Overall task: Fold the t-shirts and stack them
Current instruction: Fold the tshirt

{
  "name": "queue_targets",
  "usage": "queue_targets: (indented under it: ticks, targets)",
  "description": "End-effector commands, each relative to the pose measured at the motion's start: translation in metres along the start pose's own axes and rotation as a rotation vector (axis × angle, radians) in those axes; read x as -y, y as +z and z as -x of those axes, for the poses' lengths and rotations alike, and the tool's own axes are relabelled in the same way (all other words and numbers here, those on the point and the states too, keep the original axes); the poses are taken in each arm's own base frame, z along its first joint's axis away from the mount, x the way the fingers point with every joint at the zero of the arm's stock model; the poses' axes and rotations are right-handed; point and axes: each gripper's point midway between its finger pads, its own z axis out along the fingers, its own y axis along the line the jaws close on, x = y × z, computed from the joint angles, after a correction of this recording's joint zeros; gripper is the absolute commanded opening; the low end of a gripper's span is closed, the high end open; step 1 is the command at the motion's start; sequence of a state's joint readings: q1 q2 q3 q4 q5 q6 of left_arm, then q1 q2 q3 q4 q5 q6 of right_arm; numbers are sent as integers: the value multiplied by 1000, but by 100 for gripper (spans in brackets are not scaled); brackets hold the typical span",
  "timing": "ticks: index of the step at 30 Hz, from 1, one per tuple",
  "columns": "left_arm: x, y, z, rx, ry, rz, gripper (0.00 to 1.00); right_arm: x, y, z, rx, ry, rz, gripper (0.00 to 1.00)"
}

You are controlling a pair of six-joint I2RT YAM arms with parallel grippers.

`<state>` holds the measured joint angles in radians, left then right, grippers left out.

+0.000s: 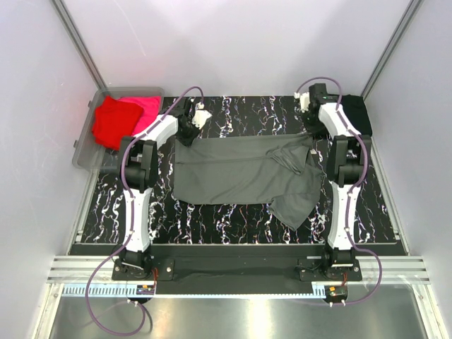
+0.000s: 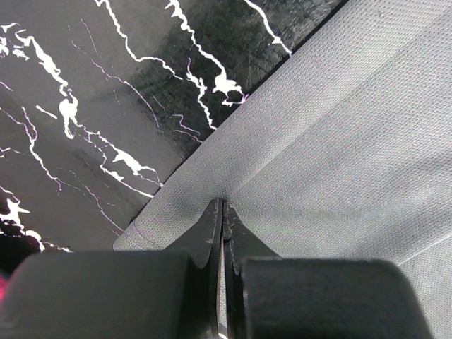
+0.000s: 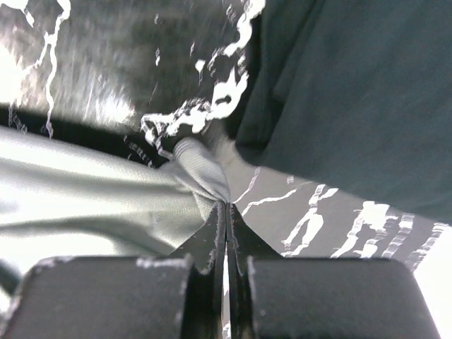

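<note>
The task seems to me in its early part. One dark grey cloth t-shirt [image 1: 233,173] lies spread over the middle of the black bench with white marble veins [image 1: 233,219], and it is not folded yet. Its body is mostly flat, with wrinkles near the collar and one part reaching toward the near right corner. The left gripper [image 2: 222,206] has its jaws closed on the far left edge of this shirt. The right gripper [image 3: 226,206] has its jaws closed on a small bunch of the same cloth at the far right edge, so both arms hold it along the far side. A black cloth t-shirt [image 1: 357,114] rests at the far right corner as a compact pile, perhaps the start of the stack, but I cannot tell how neatly it is folded. At the far left corner a clear plastic bin [image 1: 83,145] contains a red cloth t-shirt [image 1: 111,126] and a pink cloth t-shirt [image 1: 146,111], both crumpled. In my judgement, at most one shirt is done and three are left.
</note>
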<state>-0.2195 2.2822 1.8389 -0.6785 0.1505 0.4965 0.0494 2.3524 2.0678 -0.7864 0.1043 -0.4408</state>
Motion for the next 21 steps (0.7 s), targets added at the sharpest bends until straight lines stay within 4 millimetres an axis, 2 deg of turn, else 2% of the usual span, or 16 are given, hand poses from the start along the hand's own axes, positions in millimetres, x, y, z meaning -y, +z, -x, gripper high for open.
queue_targets:
  ticks: [1, 4, 6, 7, 10, 17, 21]
  targets:
    - [-5, 3, -16, -57, -4, 22, 0, -25, -21, -1, 21, 99, 186, 0]
    - [-5, 3, -16, -59, 2, 26, 0, -32, -21, -7, 14, 124, 254, 0]
    - [-4, 2, -16, -62, 9, 28, 0, -44, -25, -3, 32, 144, 335, 0]
    - [-4, 3, -17, -65, 11, 31, 0, -34, -22, -10, 21, 192, 343, 0]
    - [-3, 1, -16, -67, 21, 35, 0, -34, -25, -5, 44, 223, 392, 0]
    - [-2, 0, -18, -71, 33, 36, 0, -13, -34, 5, 92, 270, 374, 0]
    - [-2, 0, -18, -75, 39, 39, 0, -6, -34, 1, 89, 293, 376, 0]
